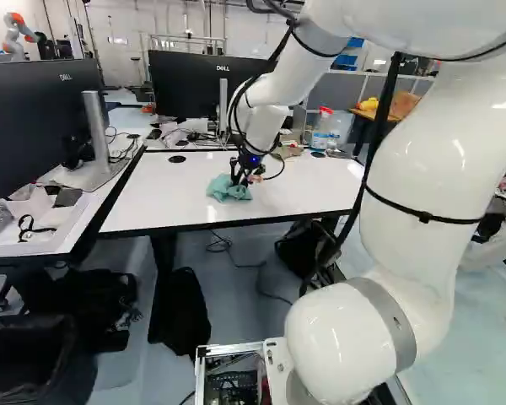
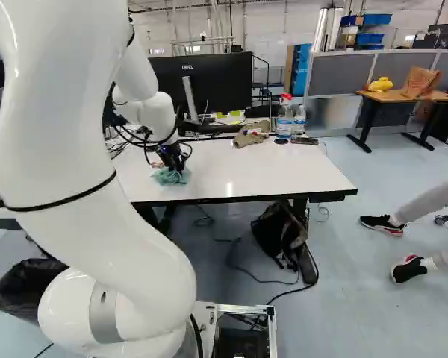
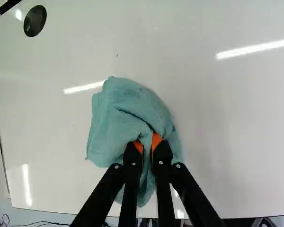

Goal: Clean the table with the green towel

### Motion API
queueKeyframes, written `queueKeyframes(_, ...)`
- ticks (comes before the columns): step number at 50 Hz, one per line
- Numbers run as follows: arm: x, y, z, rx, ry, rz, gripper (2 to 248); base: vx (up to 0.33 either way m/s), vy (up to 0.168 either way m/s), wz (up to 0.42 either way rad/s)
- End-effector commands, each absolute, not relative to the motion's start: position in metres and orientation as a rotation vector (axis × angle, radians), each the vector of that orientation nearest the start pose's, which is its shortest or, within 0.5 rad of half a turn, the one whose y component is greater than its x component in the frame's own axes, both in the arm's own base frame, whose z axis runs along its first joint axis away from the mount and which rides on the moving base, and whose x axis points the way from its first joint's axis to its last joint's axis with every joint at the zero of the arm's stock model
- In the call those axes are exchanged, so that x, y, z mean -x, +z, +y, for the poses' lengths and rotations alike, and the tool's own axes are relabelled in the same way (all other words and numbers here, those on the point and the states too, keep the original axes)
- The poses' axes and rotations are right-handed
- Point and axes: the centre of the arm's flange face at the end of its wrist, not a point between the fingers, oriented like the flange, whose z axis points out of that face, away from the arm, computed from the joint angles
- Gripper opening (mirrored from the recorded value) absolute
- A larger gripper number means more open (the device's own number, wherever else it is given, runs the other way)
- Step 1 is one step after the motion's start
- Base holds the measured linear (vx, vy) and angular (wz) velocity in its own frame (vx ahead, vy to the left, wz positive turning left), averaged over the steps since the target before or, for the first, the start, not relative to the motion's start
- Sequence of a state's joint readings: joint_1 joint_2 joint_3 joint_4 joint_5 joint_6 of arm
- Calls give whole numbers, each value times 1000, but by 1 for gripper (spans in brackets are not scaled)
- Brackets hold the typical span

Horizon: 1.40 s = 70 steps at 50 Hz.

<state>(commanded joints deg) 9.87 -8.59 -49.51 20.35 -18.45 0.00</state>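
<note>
In the left base view my gripper (image 1: 241, 175) points down at the white table (image 1: 177, 209), low over its left half. The green towel (image 1: 228, 188) lies bunched on the tabletop beneath it; the right base view shows the towel (image 2: 171, 176) too. Seen from the wrist, my gripper (image 3: 147, 147) is shut on the green towel (image 3: 128, 118), a fold of cloth pinched between the orange pads. Most of the towel spreads ahead of the fingers and rests on the table, with some cloth hidden under them.
Monitors (image 1: 194, 83) stand behind the table and at its left. Spray bottles (image 2: 285, 118) and a brown cloth (image 2: 252, 134) sit at the table's back edge. A black backpack (image 2: 280, 230) lies on the floor below. Another robot (image 1: 18, 32) stands far back left.
</note>
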Motion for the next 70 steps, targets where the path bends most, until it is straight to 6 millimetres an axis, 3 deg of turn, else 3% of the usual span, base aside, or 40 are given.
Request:
queueKeyframes(21,-513,444,69,2872,-568,289,41,0,0,0)
queueKeyframes(34,-538,443,66,2867,-585,303,41,0,0,0)
queueKeyframes(48,-555,443,82,2862,-594,265,41,0,0,0)
queueKeyframes(70,-540,443,116,2860,-576,173,41,0,0,0)
